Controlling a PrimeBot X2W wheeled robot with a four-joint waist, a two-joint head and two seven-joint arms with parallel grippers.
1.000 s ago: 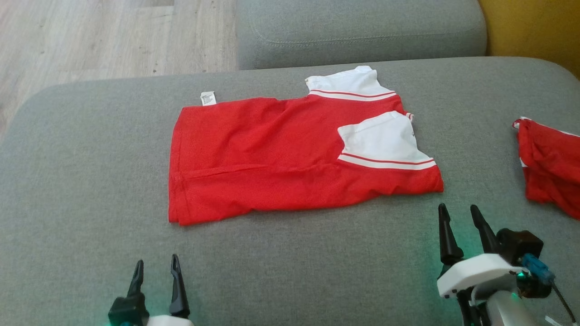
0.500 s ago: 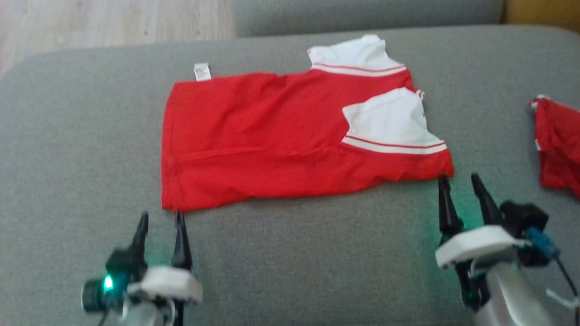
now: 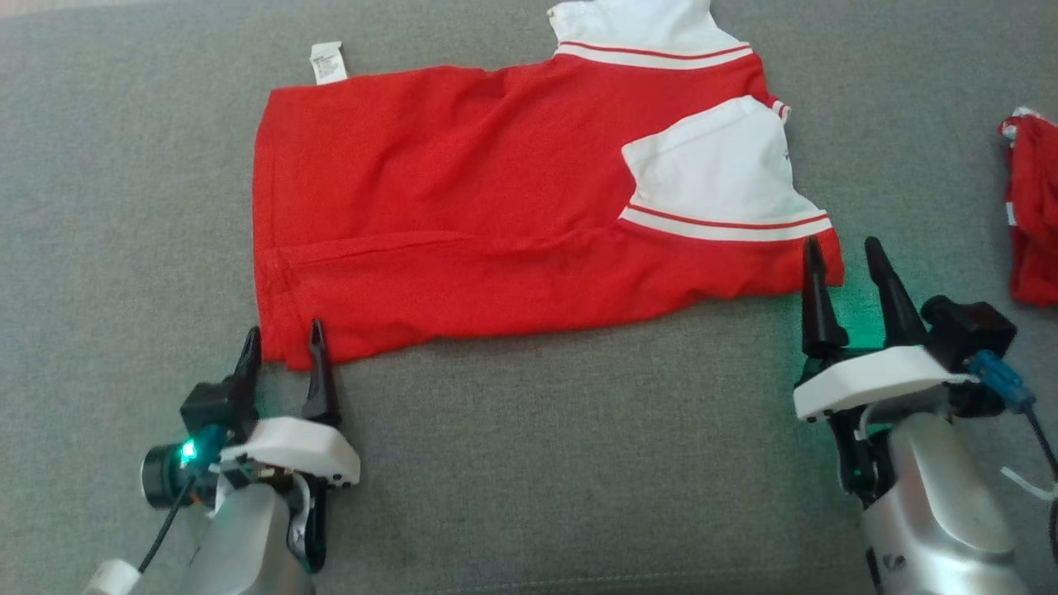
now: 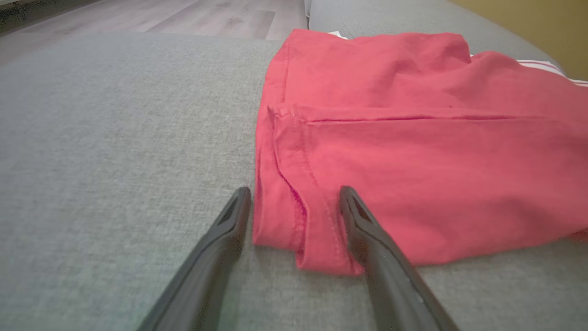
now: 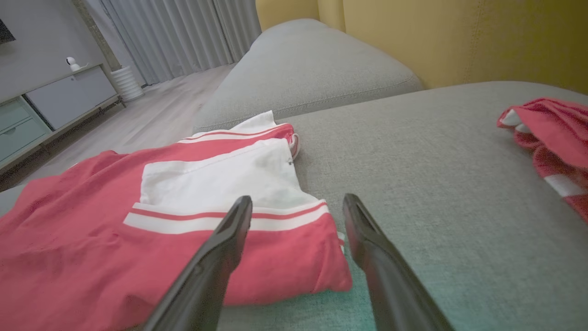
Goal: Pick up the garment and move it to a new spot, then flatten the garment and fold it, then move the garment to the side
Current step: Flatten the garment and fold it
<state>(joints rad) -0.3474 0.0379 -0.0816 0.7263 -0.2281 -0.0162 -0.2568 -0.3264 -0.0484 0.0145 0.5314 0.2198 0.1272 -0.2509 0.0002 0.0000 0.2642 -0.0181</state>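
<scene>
The garment [image 3: 463, 215] is showing bright red, with two white panels, each edged by a white band carrying a thin red stripe; a white label [image 3: 326, 62] is showing at its far edge. The sofa cushion [image 3: 529, 463] is showing plain grey weave. At the cushion's right edge another cloth [image 3: 1033, 223] is showing red with white trim. The left gripper [image 3: 283, 329] and right gripper [image 3: 841, 241] are showing black fingers and white housings.

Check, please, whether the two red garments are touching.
Apart: the head view shows bare grey cushion between the flat garment and the bunched garment at the right.
</scene>
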